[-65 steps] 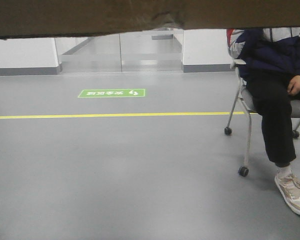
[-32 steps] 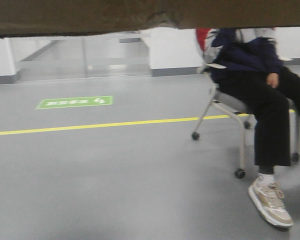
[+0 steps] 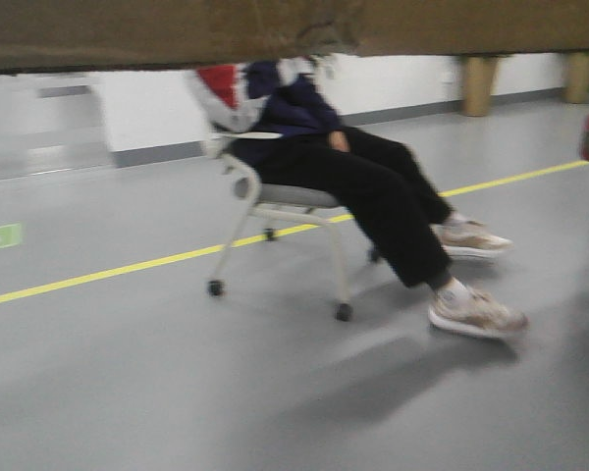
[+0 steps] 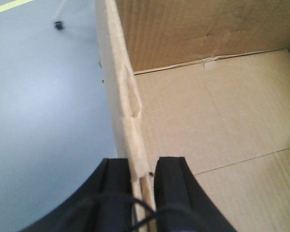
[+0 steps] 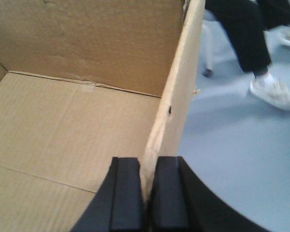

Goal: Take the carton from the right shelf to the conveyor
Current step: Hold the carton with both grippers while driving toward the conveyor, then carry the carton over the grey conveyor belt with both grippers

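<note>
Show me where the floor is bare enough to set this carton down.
Bare floor lies this side of the yellow line, left of the chair. Crowded at right: the seated person's legs stretch out there.

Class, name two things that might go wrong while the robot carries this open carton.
1. The left gripper and right gripper each pinch one thin carton wall; the left-side wall looks dented, so it may buckle or slip.
2. The seated person has legs stretched out close by, and the carton hides the upper front view.
</note>
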Robot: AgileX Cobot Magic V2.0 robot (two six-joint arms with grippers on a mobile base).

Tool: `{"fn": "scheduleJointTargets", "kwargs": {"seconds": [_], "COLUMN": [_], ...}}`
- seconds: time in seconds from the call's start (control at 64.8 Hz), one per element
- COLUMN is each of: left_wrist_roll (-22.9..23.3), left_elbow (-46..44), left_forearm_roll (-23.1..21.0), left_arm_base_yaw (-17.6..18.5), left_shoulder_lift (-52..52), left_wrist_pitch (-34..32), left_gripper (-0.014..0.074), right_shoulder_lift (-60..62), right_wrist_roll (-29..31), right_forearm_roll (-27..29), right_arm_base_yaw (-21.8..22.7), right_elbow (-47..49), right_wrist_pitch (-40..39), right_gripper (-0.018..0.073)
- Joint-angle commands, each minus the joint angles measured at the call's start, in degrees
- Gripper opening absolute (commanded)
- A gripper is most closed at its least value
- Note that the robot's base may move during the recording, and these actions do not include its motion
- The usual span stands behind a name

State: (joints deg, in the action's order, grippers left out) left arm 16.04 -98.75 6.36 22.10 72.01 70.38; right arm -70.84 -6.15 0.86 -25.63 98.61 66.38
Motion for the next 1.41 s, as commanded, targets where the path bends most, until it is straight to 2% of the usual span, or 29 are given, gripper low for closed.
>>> {"fn": "scheduleJointTargets", "kwargs": {"seconds": [0.0,1.39], "left_wrist_roll": [-0.5,-0.5], "left_elbow": [-0.3,-0.3], "left_forearm_roll": [-0.7,-0.7], "left_arm_base_yaw": [0.3,0.3], "left_shoulder_lift": [-1.0,-1.0], "left_wrist_pitch": [-1.4,-1.4], "left_gripper": [-0.0006,-0.0006], "right_shoulder_lift": [0.6,0.6], "right_wrist_roll": [0.6,0.6], "right_forearm_roll": [-2.2,-2.0], "right_arm_base_yaw": [0.3,0.3], "right_elbow": [0.1,0.1], "right_wrist_pitch": [-2.6,-2.6], "right_gripper": [-0.0068,-0.0068]}}
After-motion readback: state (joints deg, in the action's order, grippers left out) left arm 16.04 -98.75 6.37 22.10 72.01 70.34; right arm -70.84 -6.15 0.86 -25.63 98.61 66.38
